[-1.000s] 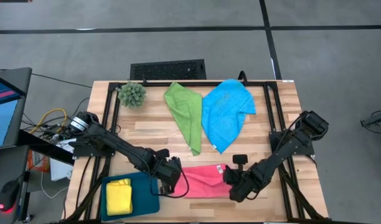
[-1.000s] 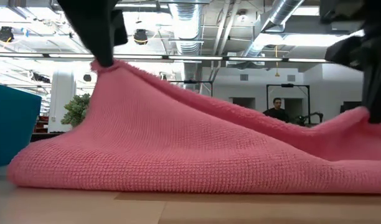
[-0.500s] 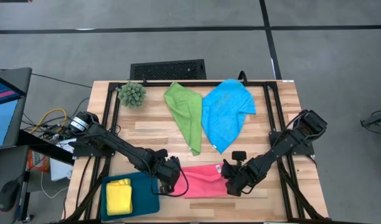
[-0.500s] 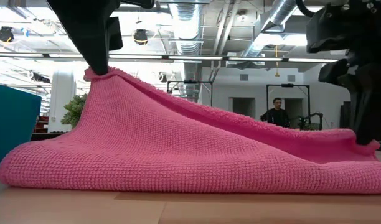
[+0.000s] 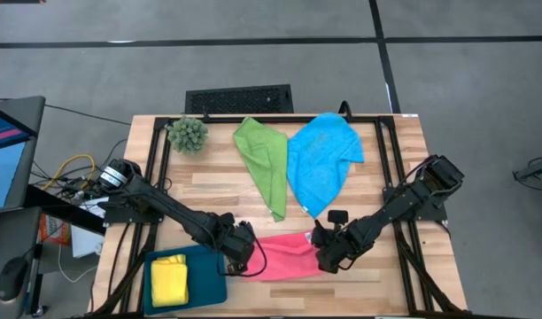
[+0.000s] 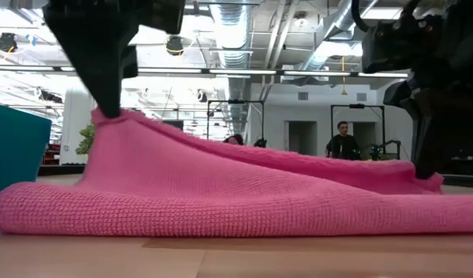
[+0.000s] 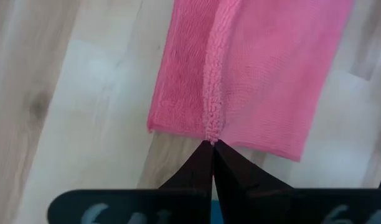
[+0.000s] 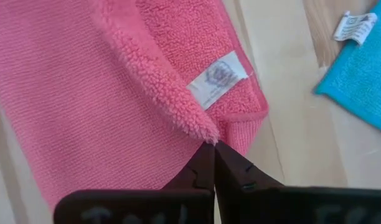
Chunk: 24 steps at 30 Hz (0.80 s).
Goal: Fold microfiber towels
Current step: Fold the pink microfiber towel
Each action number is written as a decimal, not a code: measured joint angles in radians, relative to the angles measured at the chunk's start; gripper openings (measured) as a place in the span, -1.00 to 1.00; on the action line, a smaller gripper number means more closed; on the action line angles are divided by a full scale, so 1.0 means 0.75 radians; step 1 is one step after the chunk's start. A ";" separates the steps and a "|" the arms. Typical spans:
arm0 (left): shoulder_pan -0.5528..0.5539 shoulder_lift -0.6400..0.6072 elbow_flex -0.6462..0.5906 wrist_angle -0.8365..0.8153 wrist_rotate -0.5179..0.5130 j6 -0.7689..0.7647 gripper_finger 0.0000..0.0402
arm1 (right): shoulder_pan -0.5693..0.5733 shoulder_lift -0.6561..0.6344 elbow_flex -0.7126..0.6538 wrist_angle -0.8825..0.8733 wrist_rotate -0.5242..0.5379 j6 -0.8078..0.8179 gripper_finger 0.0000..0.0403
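The pink towel [image 5: 284, 255] lies near the table's front edge, between my two grippers. My left gripper [image 5: 245, 254] is shut on the towel's left end. My right gripper [image 5: 323, 255] is shut on its right end, beside a white label [image 8: 219, 77]. The green towel [image 5: 264, 164] and the blue towel [image 5: 322, 159] lie spread at the back of the table. The yellow towel [image 5: 169, 279] sits folded on the teal tray [image 5: 209, 279]. My left gripper pinches a raised ridge of the pink towel [image 7: 210, 132] at its left end between its two fingertips, coming steeply from above. That end stands up in a peak [image 6: 105, 116]; the rest of the towel lies on the table. My right gripper pinches the fluffy edge of the pink towel [image 8: 200, 132] at its right end, next to the label, steeply from above. The held edge [image 6: 422, 176] is only slightly raised, and the cloth below it rests on the table.
A spiky green plant [image 5: 189, 133] stands at the back left. The blue towel's corner with its tag [image 8: 355, 28] lies just beyond my right gripper. Bare wood shows between the pink towel and the two towels at the back.
Both grippers have sunk toward the table while keeping hold of the pink towel. My right gripper has also gone toward the table's back, drawing the towel's right end with it. The towel's raised left peak and right end now sit lower and the cloth lies flatter.
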 joint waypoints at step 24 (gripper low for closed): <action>-0.001 0.001 -0.027 0.025 0.004 0.016 -0.73 | -0.122 0.001 -0.038 0.050 -0.007 0.035 -0.76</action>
